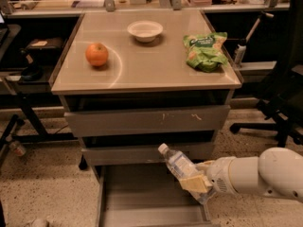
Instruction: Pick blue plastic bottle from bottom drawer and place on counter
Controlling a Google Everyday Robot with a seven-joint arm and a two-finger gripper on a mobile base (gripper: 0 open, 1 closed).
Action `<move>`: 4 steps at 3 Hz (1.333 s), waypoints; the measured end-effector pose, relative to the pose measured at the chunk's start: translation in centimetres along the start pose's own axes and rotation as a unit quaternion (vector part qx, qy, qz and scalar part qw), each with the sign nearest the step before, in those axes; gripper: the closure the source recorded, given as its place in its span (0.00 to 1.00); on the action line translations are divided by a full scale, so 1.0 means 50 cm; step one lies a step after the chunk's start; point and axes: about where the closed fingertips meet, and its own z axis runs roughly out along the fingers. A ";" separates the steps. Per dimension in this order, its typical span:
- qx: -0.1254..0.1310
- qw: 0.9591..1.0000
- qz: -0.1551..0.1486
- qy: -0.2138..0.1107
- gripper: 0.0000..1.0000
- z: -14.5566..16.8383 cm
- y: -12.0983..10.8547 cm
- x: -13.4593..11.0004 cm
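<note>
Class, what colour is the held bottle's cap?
The cap is white, camera view; the gripper holds the blue plastic bottle above the bottom drawer.

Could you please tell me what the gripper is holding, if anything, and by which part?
The gripper holds the blue plastic bottle by its lower body, cap tilted up-left, above the open bottom drawer.

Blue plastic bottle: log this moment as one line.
tool: shut on blue plastic bottle | above open bottom drawer | bottle tilted, cap up-left | counter: not reached
</note>
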 end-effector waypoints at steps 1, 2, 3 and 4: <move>0.003 1.000 -0.006 -0.002 1.00 -0.008 0.005 -0.007; 0.003 1.000 -0.003 -0.010 1.00 -0.027 0.004 -0.027; 0.029 0.999 -0.005 -0.027 1.00 -0.088 -0.001 -0.088; 0.058 0.997 -0.020 -0.035 1.00 -0.143 -0.010 -0.161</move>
